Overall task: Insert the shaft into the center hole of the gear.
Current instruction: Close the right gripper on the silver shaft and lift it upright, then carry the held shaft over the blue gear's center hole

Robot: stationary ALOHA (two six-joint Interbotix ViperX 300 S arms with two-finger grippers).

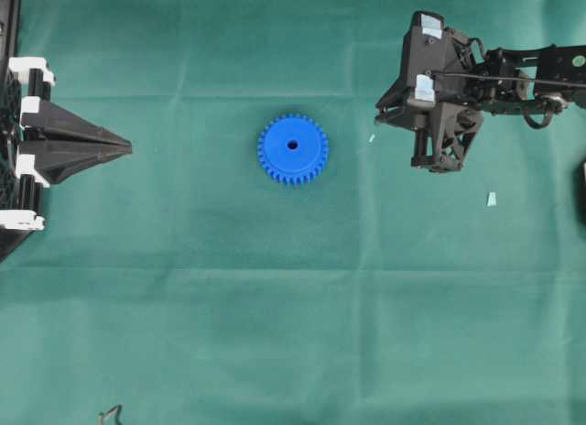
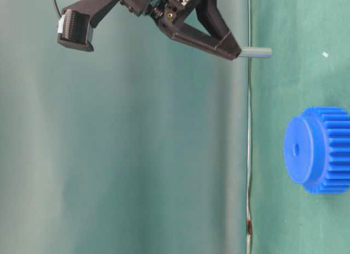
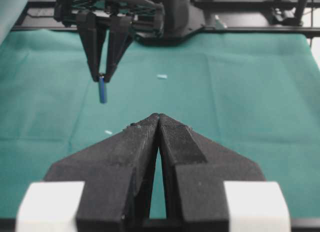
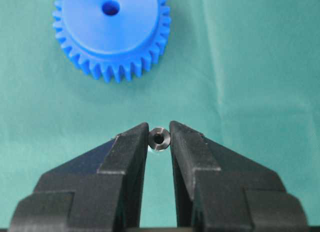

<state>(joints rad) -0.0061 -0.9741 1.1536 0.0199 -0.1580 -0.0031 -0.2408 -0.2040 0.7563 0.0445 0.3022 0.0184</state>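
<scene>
The bright blue gear (image 1: 292, 148) lies flat on the green cloth, its dark center hole (image 1: 293, 144) facing up. In the right wrist view the gear (image 4: 111, 29) and its center hole (image 4: 110, 8) sit ahead of my right gripper (image 4: 159, 134). That gripper is shut on the silvery shaft (image 4: 159, 138), seen end-on between the tips. From table level the shaft (image 2: 255, 52) sticks out of the fingertips above the cloth, off to the side of the gear (image 2: 320, 150). My left gripper (image 1: 128, 147) rests at the left edge, shut and empty (image 3: 159, 116).
Small pale scraps lie on the cloth: one (image 1: 491, 199) below the right arm, another (image 1: 372, 138) between gear and right gripper. The left arm's black and white mount (image 1: 23, 146) stands at the left edge.
</scene>
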